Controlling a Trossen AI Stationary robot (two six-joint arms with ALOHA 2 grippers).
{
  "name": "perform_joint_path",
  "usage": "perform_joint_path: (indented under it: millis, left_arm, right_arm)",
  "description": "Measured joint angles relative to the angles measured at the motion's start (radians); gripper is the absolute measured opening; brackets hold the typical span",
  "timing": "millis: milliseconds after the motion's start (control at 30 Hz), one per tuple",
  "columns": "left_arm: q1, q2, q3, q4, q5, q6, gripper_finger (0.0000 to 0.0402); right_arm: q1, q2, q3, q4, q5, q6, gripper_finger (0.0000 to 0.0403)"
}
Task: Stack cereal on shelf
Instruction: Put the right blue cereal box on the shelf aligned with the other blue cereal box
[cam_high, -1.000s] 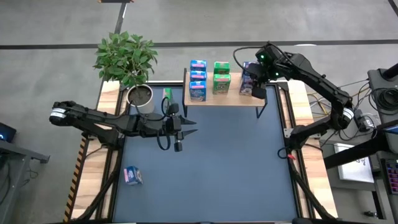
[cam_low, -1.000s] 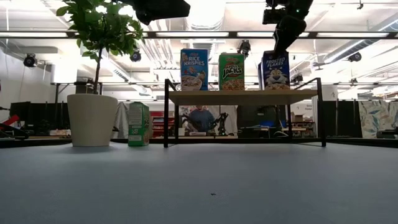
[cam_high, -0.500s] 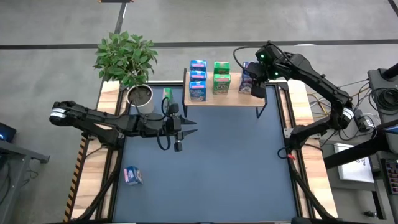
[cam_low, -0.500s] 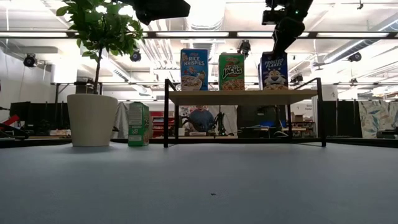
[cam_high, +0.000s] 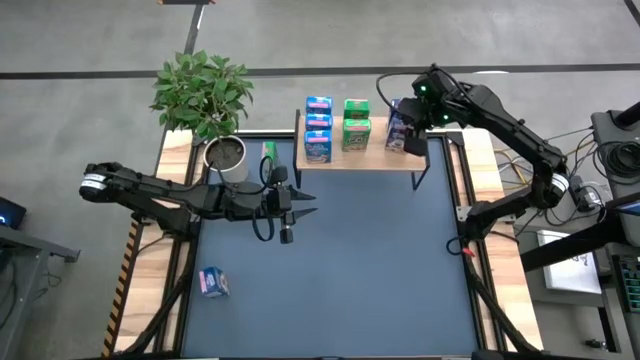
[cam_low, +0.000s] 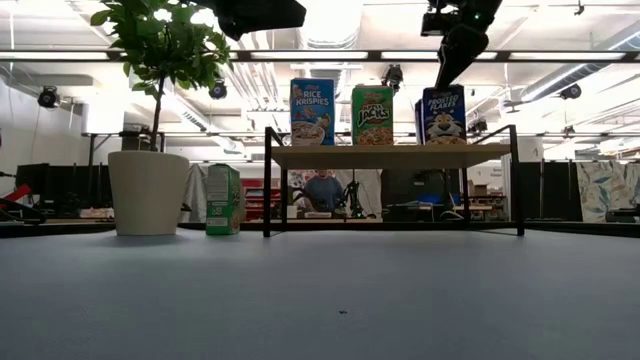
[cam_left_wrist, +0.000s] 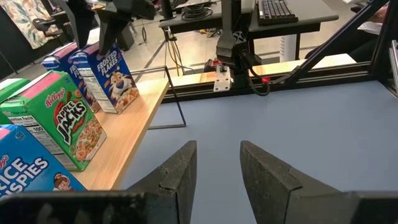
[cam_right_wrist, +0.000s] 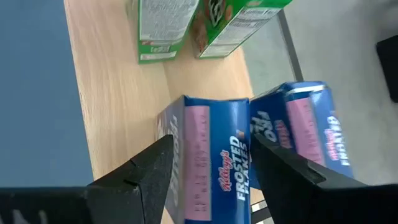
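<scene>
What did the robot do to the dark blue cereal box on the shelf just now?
The right gripper spread its fingers and let go of the dark blue Frosted Flakes cardboard box, which went from slightly tilted to standing upright on the light-wood plank shelf; the fingers now flank the box top. The left gripper, the light blue Rice Krispies box and the green Apple Jacks box stayed where they were.

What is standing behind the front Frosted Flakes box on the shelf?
A second Frosted Flakes box stands right behind the front one on the shelf. The right gripper straddles the front box, open. Anything farther back is not visible.
</scene>
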Motion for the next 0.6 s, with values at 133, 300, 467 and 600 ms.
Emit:
perform_joint_path:
  millis: [133, 300, 467, 600]
  left_arm:
    - [0.0, 0.0, 0.0, 0.0, 0.0, -0.003, 0.0105]
    - [0.0, 0.0, 0.0, 0.0, 0.0, -0.011, 0.0105]
    - [0.0, 0.0, 0.0, -0.001, 0.0, -0.011, 0.0105]
    - [-0.001, 0.0, 0.0, -0.002, 0.0, -0.011, 0.0105]
  right_arm:
    - [0.0, 0.0, 0.04, -0.017, 0.0, 0.017, 0.0205]
    - [0.02, -0.01, 0.111, -0.074, -0.006, 0.076, 0.0197]
    - [0.077, -0.035, 0.122, -0.159, -0.042, 0.162, 0.0156]
    - [0.128, -0.069, 0.045, -0.169, -0.054, 0.234, 0.0103]
